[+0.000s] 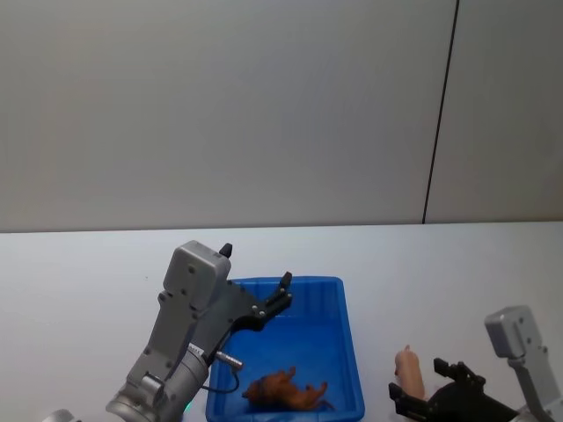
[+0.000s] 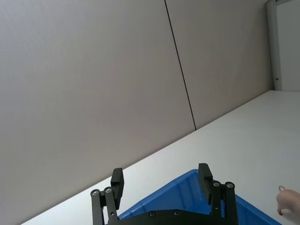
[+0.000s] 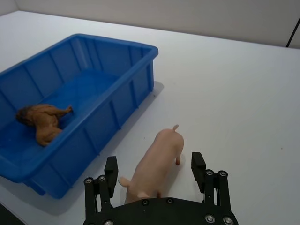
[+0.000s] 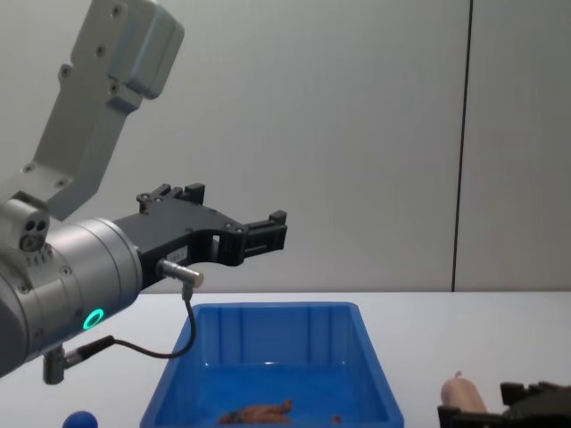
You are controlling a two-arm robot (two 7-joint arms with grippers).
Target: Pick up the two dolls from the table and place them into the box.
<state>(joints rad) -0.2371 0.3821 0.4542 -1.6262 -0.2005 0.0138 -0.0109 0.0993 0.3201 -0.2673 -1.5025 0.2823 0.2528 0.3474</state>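
The blue box (image 1: 351,356) sits on the white table (image 1: 440,272) in front of me. A reddish-brown doll (image 1: 286,391) lies on its side on the box floor, near the front wall (image 3: 43,121). The pale pink pig doll (image 3: 157,159) stands on the table just right of the box. My right gripper (image 3: 154,161) is low at the table and open, one finger on each side of the pig with a gap at both. My left gripper (image 1: 257,268) hangs open and empty in the air above the box's rear left part (image 2: 161,173).
A small blue ball (image 4: 80,419) lies on the table left of the box. A grey wall with a dark vertical seam (image 1: 440,114) stands behind the table. Bare tabletop stretches to the right of the pig and beyond the box.
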